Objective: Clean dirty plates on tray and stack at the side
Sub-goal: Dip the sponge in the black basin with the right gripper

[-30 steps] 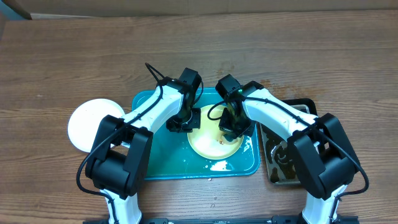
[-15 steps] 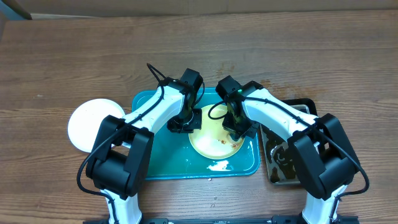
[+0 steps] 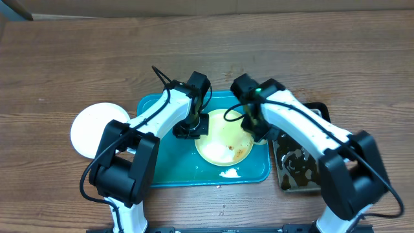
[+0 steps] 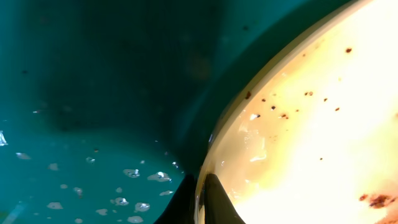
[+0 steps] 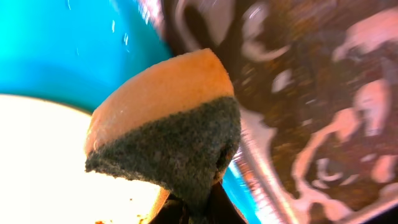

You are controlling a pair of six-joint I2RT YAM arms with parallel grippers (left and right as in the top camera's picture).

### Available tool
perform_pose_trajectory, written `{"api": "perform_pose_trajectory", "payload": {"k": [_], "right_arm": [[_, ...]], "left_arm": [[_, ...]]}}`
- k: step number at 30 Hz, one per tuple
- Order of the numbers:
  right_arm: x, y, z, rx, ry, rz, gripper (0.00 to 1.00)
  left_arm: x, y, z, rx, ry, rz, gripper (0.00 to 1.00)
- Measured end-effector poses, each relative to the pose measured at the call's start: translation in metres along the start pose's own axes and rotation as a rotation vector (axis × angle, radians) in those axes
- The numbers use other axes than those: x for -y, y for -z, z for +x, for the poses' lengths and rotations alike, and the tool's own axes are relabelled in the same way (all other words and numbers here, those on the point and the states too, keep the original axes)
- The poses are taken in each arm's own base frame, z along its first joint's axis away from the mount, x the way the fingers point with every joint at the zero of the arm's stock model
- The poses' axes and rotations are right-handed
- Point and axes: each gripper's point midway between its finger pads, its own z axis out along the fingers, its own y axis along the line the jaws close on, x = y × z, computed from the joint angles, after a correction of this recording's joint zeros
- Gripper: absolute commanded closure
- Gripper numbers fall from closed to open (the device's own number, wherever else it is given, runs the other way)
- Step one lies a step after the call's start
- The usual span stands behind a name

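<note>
The right gripper (image 3: pixel 256 128) has swung off the plate's middle toward three o'clock. It carries its sponge (image 5: pixel 168 118) clenched tight to the lip of the black pan (image 3: pixel 294 173), likely for a rinse. The left gripper (image 3: pixel 192 127) pinches the pale yellow plate (image 3: pixel 223 141) at its nine o'clock rim, steadying it on the teal tray (image 3: pixel 162 167); brown specks show on it. A white plate (image 3: pixel 90 129) sits off the tray at nine o'clock. No lettering I can read anywhere.
</note>
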Motion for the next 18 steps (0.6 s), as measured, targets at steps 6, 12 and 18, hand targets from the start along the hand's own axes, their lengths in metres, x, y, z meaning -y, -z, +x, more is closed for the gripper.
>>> {"api": "perform_pose_trajectory", "payload": {"k": [6,12,18], "right_arm": [[0.027,0.008,-0.018,0.023,-0.042,0.046,0.96],[0.064,0.0,-0.047,-0.009,-0.098,0.078,0.96],[0.091,-0.017,-0.073,-0.067,-0.095,0.003,0.96]], "left_arm": [[0.0,0.0,0.0,0.001,0.0,-0.003,0.96],[0.0,0.0,0.0,0.001,0.0,-0.003,0.96],[0.0,0.0,0.0,0.001,0.0,-0.004,0.96]]}}
